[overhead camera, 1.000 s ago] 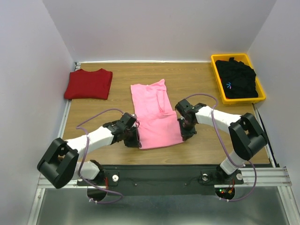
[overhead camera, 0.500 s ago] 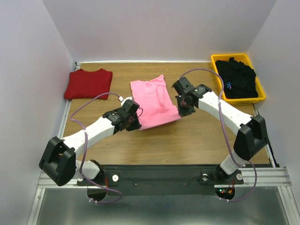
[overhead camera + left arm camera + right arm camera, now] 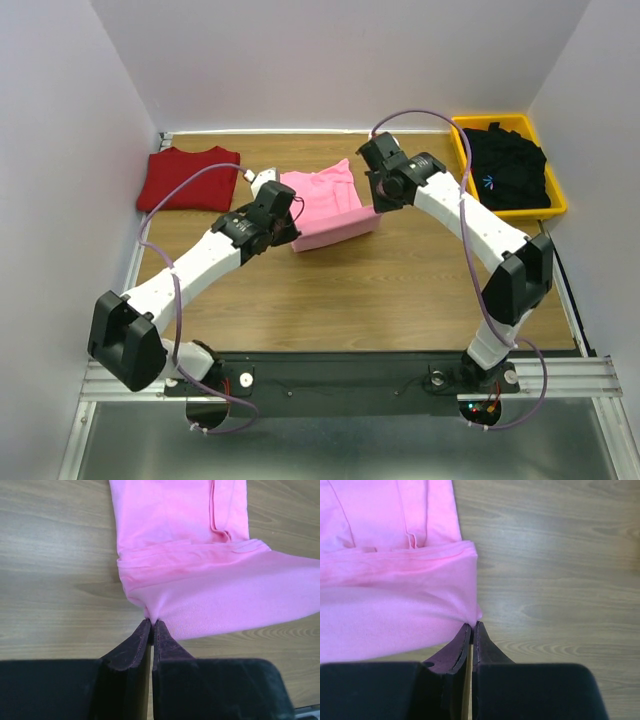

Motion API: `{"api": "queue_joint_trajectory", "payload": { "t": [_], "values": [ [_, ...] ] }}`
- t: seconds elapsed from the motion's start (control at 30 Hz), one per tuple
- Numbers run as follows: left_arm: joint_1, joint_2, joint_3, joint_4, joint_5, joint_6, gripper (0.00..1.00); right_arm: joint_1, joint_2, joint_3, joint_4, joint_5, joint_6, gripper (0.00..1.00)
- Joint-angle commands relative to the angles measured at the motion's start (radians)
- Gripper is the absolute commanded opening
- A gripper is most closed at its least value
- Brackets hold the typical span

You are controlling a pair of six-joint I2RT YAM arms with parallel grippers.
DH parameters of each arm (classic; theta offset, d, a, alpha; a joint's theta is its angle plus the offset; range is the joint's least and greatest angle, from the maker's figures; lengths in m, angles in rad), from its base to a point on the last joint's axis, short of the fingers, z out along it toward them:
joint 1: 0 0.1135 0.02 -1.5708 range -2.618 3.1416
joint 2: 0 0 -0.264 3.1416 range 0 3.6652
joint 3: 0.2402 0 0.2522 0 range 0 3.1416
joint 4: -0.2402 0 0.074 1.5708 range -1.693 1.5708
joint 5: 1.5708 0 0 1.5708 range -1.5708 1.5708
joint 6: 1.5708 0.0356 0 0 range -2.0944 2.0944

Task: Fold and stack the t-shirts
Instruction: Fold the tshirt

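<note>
The light pink t-shirt (image 3: 325,205) lies in the middle of the table, its near hem lifted and carried over the rest of it. My left gripper (image 3: 284,228) is shut on the hem's left corner, seen in the left wrist view (image 3: 151,622) against the pink cloth (image 3: 200,580). My right gripper (image 3: 380,203) is shut on the hem's right corner, seen in the right wrist view (image 3: 471,625) against the pink cloth (image 3: 395,590). The dark red t-shirt (image 3: 190,178) lies folded at the far left. The black t-shirt (image 3: 510,170) with a small blue mark lies in the yellow bin.
A yellow bin (image 3: 462,160) stands at the far right corner. White walls close the table on the left, back and right. Bare wooden table (image 3: 380,290) lies in front of the pink shirt.
Both grippers have moved away from the arm bases toward the back, carrying the pink shirt's near hem up and over the shirt. The visible pink area has become shorter.
</note>
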Motion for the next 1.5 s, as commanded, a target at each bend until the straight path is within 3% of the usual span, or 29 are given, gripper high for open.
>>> {"api": "queue_joint_trajectory", "payload": {
  "t": [0.0, 0.77, 1.47],
  "values": [
    [0.024, 0.016, 0.071, -0.027, -0.055, 0.048, 0.0, -0.012, 0.03, 0.099, -0.013, 0.075, -0.051, 0.01],
    [0.204, 0.208, 0.237, 0.07, 0.0, 0.191, 0.0, -0.063, 0.295, 0.488, 0.016, 0.09, -0.134, 0.01],
    [0.276, 0.386, 0.395, 0.13, 0.014, 0.275, 0.0, -0.088, 0.434, 0.543, 0.194, 0.108, -0.14, 0.01]
  ]
}}
